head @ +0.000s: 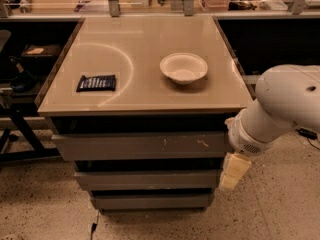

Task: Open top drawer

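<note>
The top drawer (142,145) is the wide grey front just under the beige cabinet top, with whitish scratches right of centre. It stands shut, flush with the dark gap above it. My gripper (232,171) hangs at the end of the white arm by the cabinet's right front corner. It is level with the gap between the top and middle drawer fronts, beside the right end of the fronts. I cannot tell if it touches them.
A white bowl (183,68) and a dark snack packet (96,82) lie on the cabinet top (140,96). Two more grey drawer fronts (147,180) sit below. Dark furniture stands at the left (20,79). Speckled floor lies at the right (280,204).
</note>
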Controlling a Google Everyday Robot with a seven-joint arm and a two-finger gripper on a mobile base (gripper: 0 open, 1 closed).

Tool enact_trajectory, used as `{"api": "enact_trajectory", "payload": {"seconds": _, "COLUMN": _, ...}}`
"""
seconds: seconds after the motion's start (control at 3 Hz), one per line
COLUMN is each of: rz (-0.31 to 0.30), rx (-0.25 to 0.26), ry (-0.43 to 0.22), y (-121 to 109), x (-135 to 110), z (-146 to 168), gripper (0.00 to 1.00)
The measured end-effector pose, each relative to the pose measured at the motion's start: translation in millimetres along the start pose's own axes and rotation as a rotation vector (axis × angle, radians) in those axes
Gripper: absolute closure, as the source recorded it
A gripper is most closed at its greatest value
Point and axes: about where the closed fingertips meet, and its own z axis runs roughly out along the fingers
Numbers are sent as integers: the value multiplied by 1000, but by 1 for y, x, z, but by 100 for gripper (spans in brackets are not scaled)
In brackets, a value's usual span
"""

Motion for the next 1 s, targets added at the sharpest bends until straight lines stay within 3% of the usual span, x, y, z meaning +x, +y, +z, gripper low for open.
{"api": "enact_trajectory", "payload": {"seconds": 1.0, "rz": -5, "rx": 39, "ry": -35, "y": -18, "x": -21, "z": 56, "gripper": 0}}
